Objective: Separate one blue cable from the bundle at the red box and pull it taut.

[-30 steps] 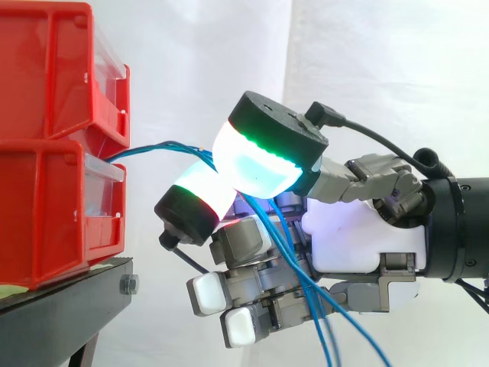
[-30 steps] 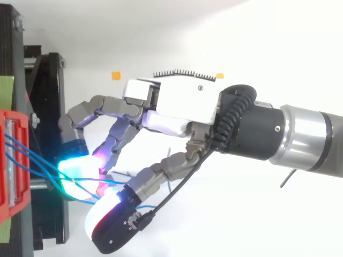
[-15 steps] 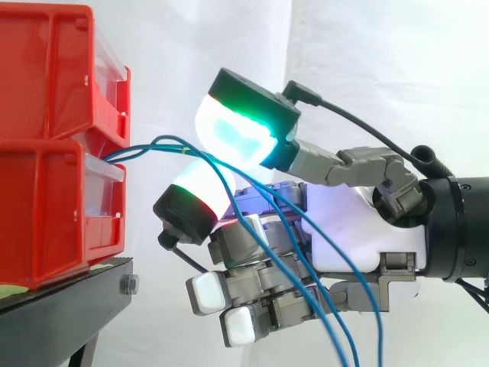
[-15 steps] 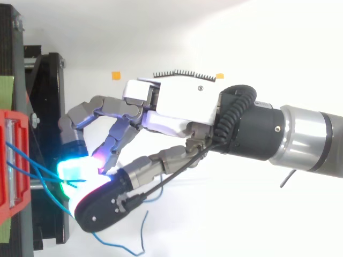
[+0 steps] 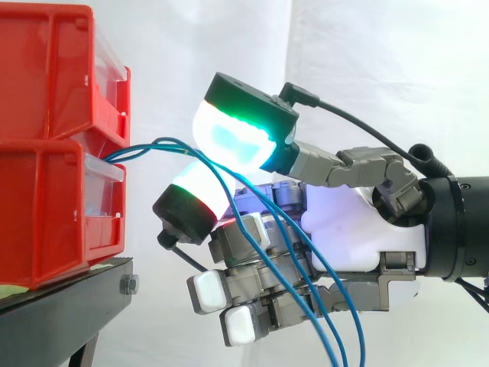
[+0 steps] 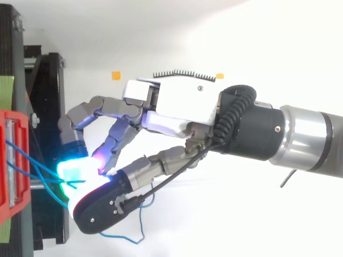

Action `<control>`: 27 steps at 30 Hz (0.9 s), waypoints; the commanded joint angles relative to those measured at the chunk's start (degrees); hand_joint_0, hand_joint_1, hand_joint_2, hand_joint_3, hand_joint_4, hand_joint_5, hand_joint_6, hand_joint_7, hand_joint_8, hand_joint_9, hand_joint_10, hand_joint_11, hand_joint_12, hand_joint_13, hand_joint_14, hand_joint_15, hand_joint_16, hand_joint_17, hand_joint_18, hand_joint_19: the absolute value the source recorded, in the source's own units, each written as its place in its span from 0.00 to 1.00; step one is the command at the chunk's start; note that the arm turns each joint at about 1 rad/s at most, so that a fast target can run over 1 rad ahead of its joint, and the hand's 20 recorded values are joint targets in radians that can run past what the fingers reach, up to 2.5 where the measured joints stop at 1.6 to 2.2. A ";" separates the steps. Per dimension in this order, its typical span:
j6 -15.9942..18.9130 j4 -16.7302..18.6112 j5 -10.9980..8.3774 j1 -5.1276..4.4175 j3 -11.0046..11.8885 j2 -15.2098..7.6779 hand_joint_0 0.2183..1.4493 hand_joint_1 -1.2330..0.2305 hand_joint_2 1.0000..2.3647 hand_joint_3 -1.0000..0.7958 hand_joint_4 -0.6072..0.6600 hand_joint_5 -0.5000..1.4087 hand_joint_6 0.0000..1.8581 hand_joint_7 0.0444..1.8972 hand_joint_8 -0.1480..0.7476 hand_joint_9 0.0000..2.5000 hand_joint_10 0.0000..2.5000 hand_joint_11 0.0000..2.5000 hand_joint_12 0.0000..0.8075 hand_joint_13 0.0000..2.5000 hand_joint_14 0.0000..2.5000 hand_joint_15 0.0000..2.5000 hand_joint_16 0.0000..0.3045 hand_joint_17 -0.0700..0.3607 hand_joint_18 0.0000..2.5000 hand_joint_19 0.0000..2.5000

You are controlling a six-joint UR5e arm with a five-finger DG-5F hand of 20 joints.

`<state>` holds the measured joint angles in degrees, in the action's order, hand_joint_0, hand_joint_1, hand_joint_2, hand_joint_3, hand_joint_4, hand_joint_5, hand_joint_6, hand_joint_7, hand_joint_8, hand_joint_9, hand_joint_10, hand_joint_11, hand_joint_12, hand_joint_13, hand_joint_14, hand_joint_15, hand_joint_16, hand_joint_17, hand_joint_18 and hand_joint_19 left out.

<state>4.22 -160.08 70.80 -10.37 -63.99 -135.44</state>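
Blue cable runs slack from red box to hand, pinched between thumb and finger pads beside box; other strands droop past palm. Pull away from box.

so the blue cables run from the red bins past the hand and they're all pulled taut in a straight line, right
Not taut. In the side view the blue cables leave the red bins, arch over and hang down in loose curves past the hand. The rest is right.
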 commanded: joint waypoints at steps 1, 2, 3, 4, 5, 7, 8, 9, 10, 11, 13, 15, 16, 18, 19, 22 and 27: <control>0.00 -0.05 0.04 0.00 0.00 0.00 0.47 0.18 0.00 0.28 0.50 0.17 0.48 0.71 0.52 0.43 0.01 0.47 0.49 0.38 0.01 0.25 0.16 0.42 0.31 0.27; 0.00 0.04 -0.05 0.00 0.00 0.00 0.47 0.17 0.00 0.28 0.50 0.17 0.48 0.71 0.52 0.42 0.01 0.46 0.49 0.38 0.01 0.25 0.16 0.42 0.31 0.26; 0.00 0.04 -0.05 0.00 0.00 0.00 0.47 0.17 0.00 0.28 0.51 0.17 0.48 0.71 0.52 0.42 0.01 0.46 0.49 0.38 0.01 0.25 0.16 0.42 0.31 0.26; 0.00 0.04 -0.05 0.00 0.00 0.00 0.45 0.16 0.00 0.28 0.52 0.18 0.48 0.70 0.53 0.42 0.01 0.46 0.49 0.38 0.01 0.25 0.16 0.42 0.31 0.26; 0.00 0.04 -0.05 0.00 0.00 0.00 0.43 0.16 0.00 0.28 0.53 0.18 0.48 0.70 0.52 0.43 0.01 0.47 0.49 0.38 0.01 0.25 0.16 0.42 0.31 0.26; 0.00 -0.05 0.04 0.00 0.00 0.00 0.39 0.16 0.00 0.28 0.54 0.18 0.48 0.68 0.53 0.43 0.01 0.46 0.49 0.38 0.01 0.25 0.16 0.41 0.31 0.26; 0.00 -0.05 0.04 0.09 0.00 0.00 0.36 0.15 0.00 0.28 0.55 0.18 0.48 0.69 0.53 0.43 0.01 0.47 0.49 0.38 0.01 0.25 0.16 0.41 0.31 0.26; 0.00 -0.14 0.04 0.09 0.00 0.00 0.34 0.15 0.00 0.28 0.55 0.18 0.48 0.68 0.53 0.43 0.01 0.47 0.48 0.38 0.01 0.25 0.16 0.41 0.31 0.27; 0.00 -0.23 0.04 0.09 0.00 0.00 0.31 0.15 0.00 0.28 0.55 0.18 0.48 0.68 0.53 0.43 0.01 0.46 0.49 0.38 0.01 0.25 0.16 0.42 0.31 0.27; 0.00 -0.32 0.04 0.09 0.00 0.00 0.30 0.15 0.00 0.28 0.55 0.18 0.48 0.67 0.53 0.43 0.01 0.47 0.49 0.38 0.01 0.25 0.16 0.42 0.31 0.27; 0.00 -0.32 0.04 0.09 0.00 0.00 0.28 0.16 0.00 0.28 0.55 0.18 0.48 0.66 0.53 0.43 0.01 0.47 0.49 0.38 0.01 0.25 0.16 0.42 0.32 0.27; 0.00 -0.40 0.04 0.09 0.00 -0.09 0.26 0.16 0.00 0.28 0.55 0.18 0.48 0.65 0.54 0.43 0.01 0.46 0.50 0.38 0.01 0.25 0.17 0.43 0.32 0.27; 0.00 -0.40 0.04 0.09 0.00 0.00 0.25 0.18 0.00 0.28 0.55 0.18 0.48 0.64 0.54 0.44 0.01 0.46 0.51 0.38 0.01 0.25 0.17 0.43 0.32 0.27; 0.00 -0.40 0.04 0.09 0.00 0.00 0.23 0.19 0.00 0.28 0.56 0.19 0.48 0.64 0.56 0.44 0.01 0.46 0.52 0.39 0.01 0.25 0.17 0.43 0.33 0.27; 0.00 -0.40 0.04 0.09 0.00 0.00 0.22 0.23 0.00 0.28 0.56 0.19 0.48 0.63 0.56 0.44 0.01 0.46 0.52 0.39 0.01 0.25 0.17 0.44 0.33 0.27; 0.00 -0.40 0.04 0.09 0.00 0.00 0.24 0.35 0.00 0.28 0.56 0.19 0.47 0.64 0.56 0.45 0.01 0.46 0.52 0.39 0.01 0.25 0.17 0.43 0.33 0.28; 0.00 -0.49 0.04 0.00 0.00 -0.09 0.33 0.39 0.00 0.28 0.54 0.19 0.47 0.67 0.54 0.45 0.01 0.46 0.50 0.39 0.01 0.25 0.16 0.41 0.32 0.29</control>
<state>4.22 -160.53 70.84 -10.33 -63.97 -135.45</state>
